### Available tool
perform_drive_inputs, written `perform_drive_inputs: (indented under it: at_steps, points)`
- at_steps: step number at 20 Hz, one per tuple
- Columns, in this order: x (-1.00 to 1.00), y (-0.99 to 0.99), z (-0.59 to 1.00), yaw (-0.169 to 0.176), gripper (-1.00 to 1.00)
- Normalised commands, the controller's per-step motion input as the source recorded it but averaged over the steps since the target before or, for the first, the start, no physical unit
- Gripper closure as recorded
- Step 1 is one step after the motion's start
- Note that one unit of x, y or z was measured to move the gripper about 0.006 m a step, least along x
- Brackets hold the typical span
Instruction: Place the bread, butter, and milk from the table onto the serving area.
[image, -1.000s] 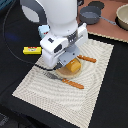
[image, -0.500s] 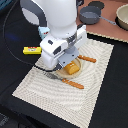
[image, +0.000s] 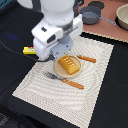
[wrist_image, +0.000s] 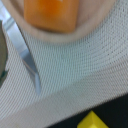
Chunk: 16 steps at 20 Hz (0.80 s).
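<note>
Exterior view: the bread (image: 69, 64) lies on a plate (image: 59, 71) mid serving area (image: 95, 85), already served; the butter (image: 29, 50) waits at the mat's nine o'clock, off the cloth. The gripper is in view above the plate; it is open.

Wrist view: bread (wrist_image: 52, 14) at twelve o'clock, butter (wrist_image: 95, 122) at six, knife (wrist_image: 27, 60) between. No milk is visible.

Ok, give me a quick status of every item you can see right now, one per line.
bread: lying on the plate, released
plate: on the serving area
serving area: flat on the table
butter: off the mat by its edge, partly hidden by the arm
fork: flat on the mat beside the plate
knife: flat on the mat
pot: upright on the board
milk: not in view
fingers: open
</note>
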Motion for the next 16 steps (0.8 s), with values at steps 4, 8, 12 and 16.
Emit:
perform_drive_inputs:
  at_steps: [4,8,12,16]
  points:
    - [-1.0,0.03,0.06,0.033,-1.0]
    - [-1.0,0.06,-0.01,0.053,-1.0]
    - [-0.77,0.14,-0.06,0.186,-1.0]
    - [-0.61,0.11,-0.15,0.231,-1.0]
